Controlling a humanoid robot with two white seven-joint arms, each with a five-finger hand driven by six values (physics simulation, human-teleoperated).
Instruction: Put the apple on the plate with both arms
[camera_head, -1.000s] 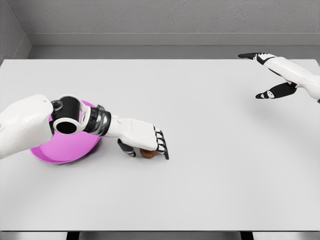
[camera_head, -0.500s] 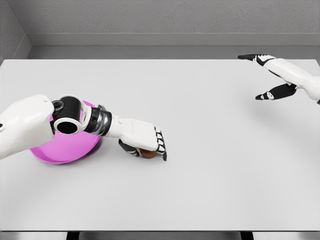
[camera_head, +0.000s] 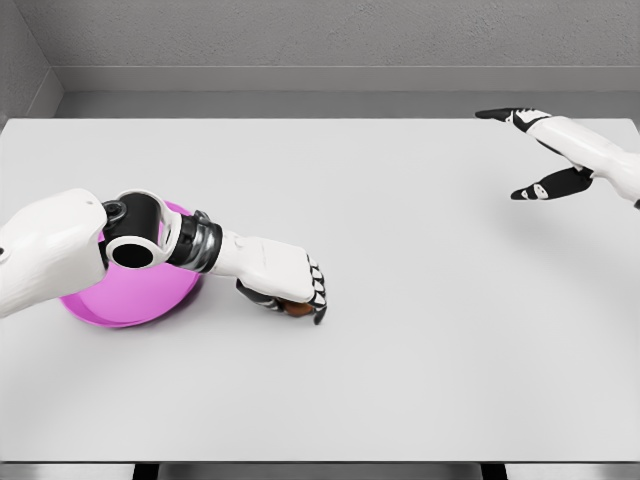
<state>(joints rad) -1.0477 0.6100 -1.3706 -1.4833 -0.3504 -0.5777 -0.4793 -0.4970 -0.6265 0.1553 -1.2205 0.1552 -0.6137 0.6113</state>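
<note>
Table (camera_head: 400, 380): white, flat, fills most of the frame; grey wall along the top edge.

Plate (camera_head: 120, 305): magenta, round, lower left of the frame, resting on the table. Its upper part is hidden behind the left forearm, which crosses over it.

Left hand (camera_head: 285, 280): enters from the left edge, reaches rightward to left of centre, palm down to the right of the plate. Fingers curled downward with the thumb tucked beneath, closed around the apple.

Apple (camera_head: 297, 309): small, brownish-red, only a sliver visible under the left hand's fingers, well to the right of the plate's right rim and not on it. Whether it touches the table cannot be told.

Right hand (camera_head: 545, 150): upper right of the frame, arm entering from the right edge. Fingers extended toward the left, thumb spread apart below them; it grasps nothing. It lies well apart from the plate and apple.
</note>
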